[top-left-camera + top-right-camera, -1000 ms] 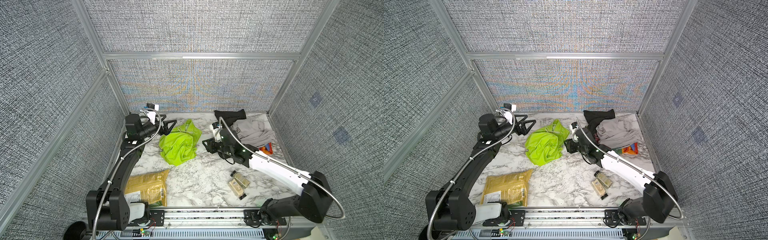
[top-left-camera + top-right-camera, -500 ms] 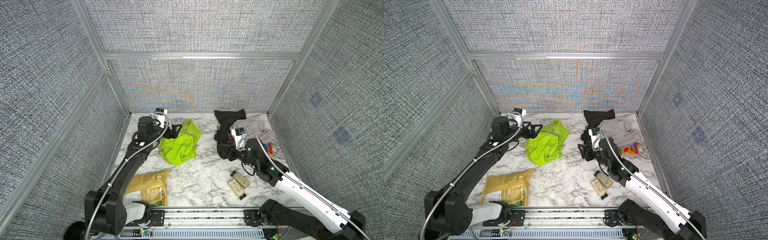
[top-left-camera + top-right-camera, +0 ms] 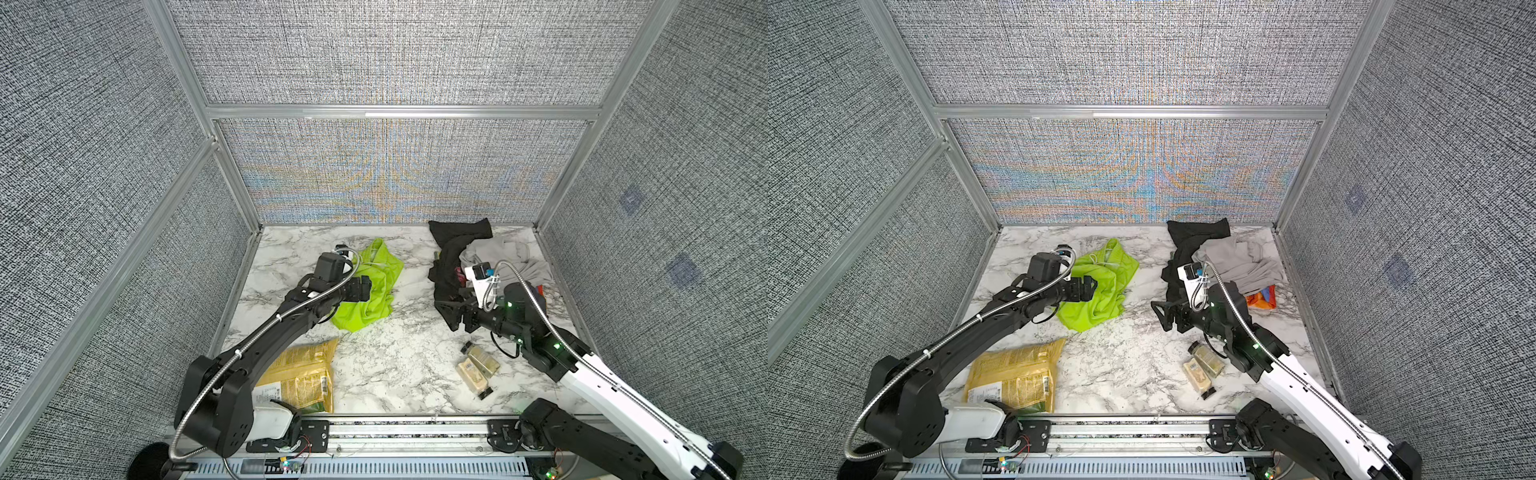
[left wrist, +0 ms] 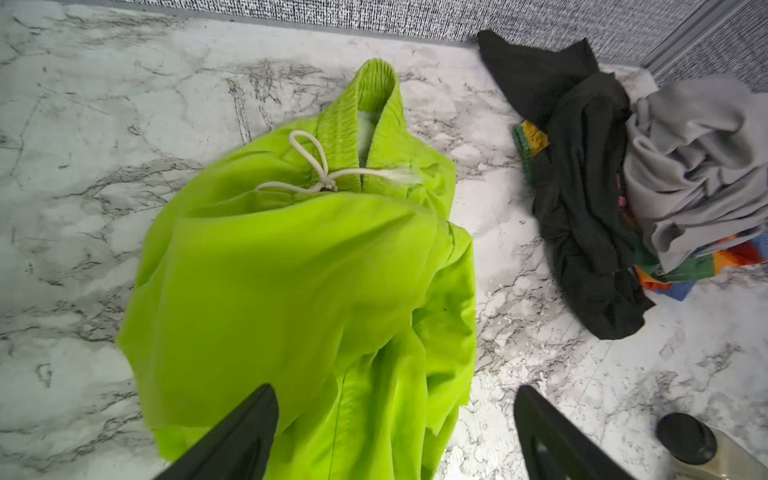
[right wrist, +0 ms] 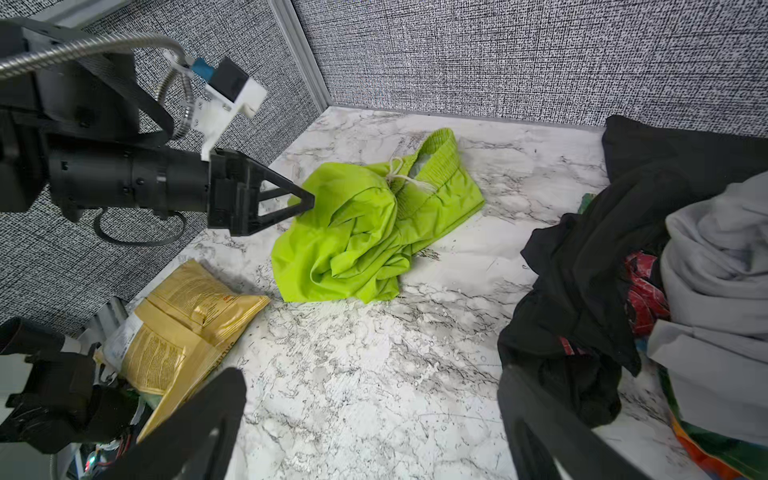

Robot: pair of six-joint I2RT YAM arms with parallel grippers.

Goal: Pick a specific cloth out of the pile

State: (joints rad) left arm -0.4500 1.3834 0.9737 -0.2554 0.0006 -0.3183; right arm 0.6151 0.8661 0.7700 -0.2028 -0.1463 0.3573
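The cloth, neon yellow-green with a white drawstring, lies crumpled by itself on the marble left of centre. My left gripper stands open over its near edge, one finger above the fabric and the other above bare marble; it does not touch the cloth. The pile of black, grey and orange-blue garments sits at the back right. My right gripper is open over bare marble, close beside the pile's black garment.
A yellow bag lies at the front left by the rail. Two small bottles lie at the front right under the right arm. Grey walls close in the left, back and right.
My left gripper turned and came down from beside the cloth to over it. My right gripper pulled back from beside the cloth toward the pile and opened wider.
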